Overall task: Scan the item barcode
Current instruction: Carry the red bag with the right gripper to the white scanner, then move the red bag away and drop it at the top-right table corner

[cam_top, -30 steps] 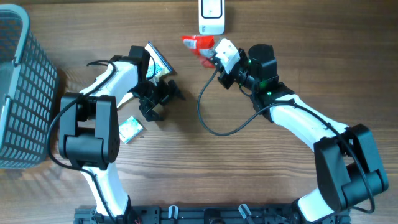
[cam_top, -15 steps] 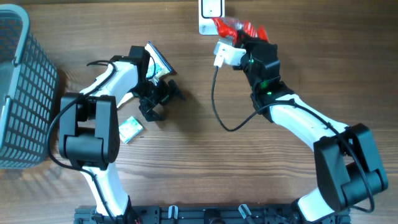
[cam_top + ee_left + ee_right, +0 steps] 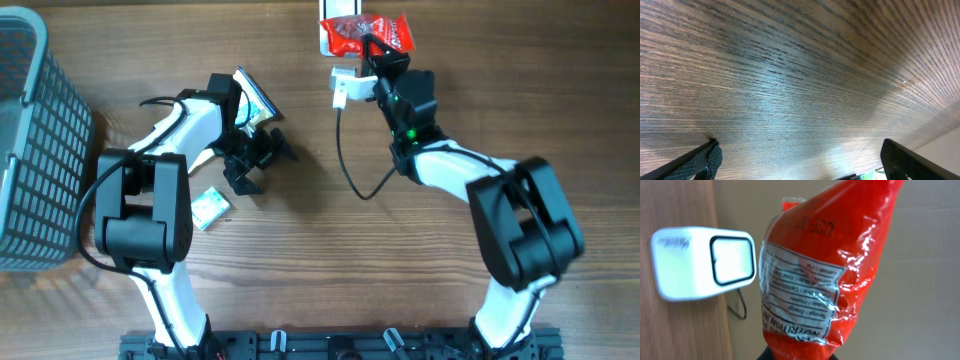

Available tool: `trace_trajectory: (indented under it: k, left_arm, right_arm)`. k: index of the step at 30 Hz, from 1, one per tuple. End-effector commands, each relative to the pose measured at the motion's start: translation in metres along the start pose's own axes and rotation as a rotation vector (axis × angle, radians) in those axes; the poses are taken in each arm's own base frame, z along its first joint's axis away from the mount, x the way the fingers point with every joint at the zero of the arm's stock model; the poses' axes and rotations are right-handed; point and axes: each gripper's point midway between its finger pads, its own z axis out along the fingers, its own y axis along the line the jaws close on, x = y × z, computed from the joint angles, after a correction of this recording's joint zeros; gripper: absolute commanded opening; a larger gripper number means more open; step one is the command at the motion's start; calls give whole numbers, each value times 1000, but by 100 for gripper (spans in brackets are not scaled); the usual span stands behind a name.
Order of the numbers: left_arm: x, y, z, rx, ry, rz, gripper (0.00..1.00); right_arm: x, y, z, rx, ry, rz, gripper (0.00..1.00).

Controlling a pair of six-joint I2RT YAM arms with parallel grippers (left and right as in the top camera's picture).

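Note:
A red snack packet (image 3: 372, 32) hangs over the white barcode scanner (image 3: 328, 44) at the table's far edge, and my right gripper (image 3: 374, 50) is shut on its lower end. The right wrist view has the packet (image 3: 830, 265) upright with its white nutrition label facing the camera, beside the scanner (image 3: 700, 262), whose dark-framed window faces the camera. The packet hides the right fingertips. My left gripper (image 3: 256, 160) rests low over the wood left of centre, open. In its wrist view its fingers (image 3: 705, 160) stand far apart with only bare table between them.
A blue-green packet (image 3: 256, 100) lies beside the left arm and a small green packet (image 3: 208, 208) nearer the front. A grey mesh basket (image 3: 30, 150) fills the left edge. A black cable (image 3: 345, 150) loops across the table's middle.
My right gripper has swung the red packet from left of itself up and back, over the scanner. The left arm has not moved.

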Motion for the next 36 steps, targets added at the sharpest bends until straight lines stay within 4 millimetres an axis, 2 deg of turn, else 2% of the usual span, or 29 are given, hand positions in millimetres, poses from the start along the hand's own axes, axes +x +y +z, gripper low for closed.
trace_trajectory:
  k: [1, 2, 4, 6, 9, 11, 12, 13, 16, 20, 27, 30, 32, 33, 36]
  left_arm:
    - [-19, 54, 26, -209, -48, -16, 100]
    - [-19, 54, 26, -209, -48, -17, 100]
    - [-19, 54, 26, -209, -48, -17, 100]
    - [-19, 54, 26, -209, -48, -17, 100]
    - [-19, 54, 26, -209, -48, -16, 100]
    - [-19, 54, 26, -209, -48, -17, 100]
    - [-19, 54, 26, -209, -48, -17, 100]
    - [-19, 54, 26, -209, -48, -17, 100]
    - [-19, 54, 26, -209, -48, -16, 100]
    - [-19, 54, 26, -209, -48, -17, 100]
    - [-19, 54, 26, -209, -48, -17, 100]
    - [-19, 54, 26, -209, -48, -16, 100]
    - [-19, 54, 26, -209, -48, -17, 100]
    - [-19, 54, 26, -209, -48, -16, 100]
    - [-19, 54, 26, -209, -48, -17, 100]
  right_arm:
    - [-6, -45, 30, 141, -42, 86, 4]
    - [-8, -56, 46, 173, -45, 88, 4]
    - [-6, -61, 63, 186, -38, 83, 4]
    - [6, -58, 84, 186, -7, 63, 4]
    - [31, -44, 110, 197, 65, -22, 4]
    - [42, -24, 121, 169, 90, -98, 4]
    - [45, -14, 124, 145, 97, -131, 4]
    - [50, 7, 126, 90, 110, -183, 4]
    - [53, 33, 129, 41, 113, -175, 4]
    - [53, 31, 129, 57, 113, -181, 4]
    - [71, 5, 124, 157, 177, -173, 4]
    - [100, -10, 118, 211, 272, -159, 4]
    - [135, -14, 110, 226, 377, -100, 4]
    - [158, -16, 104, 237, 444, -56, 4]
    - [245, -20, 68, 312, 718, 115, 4]
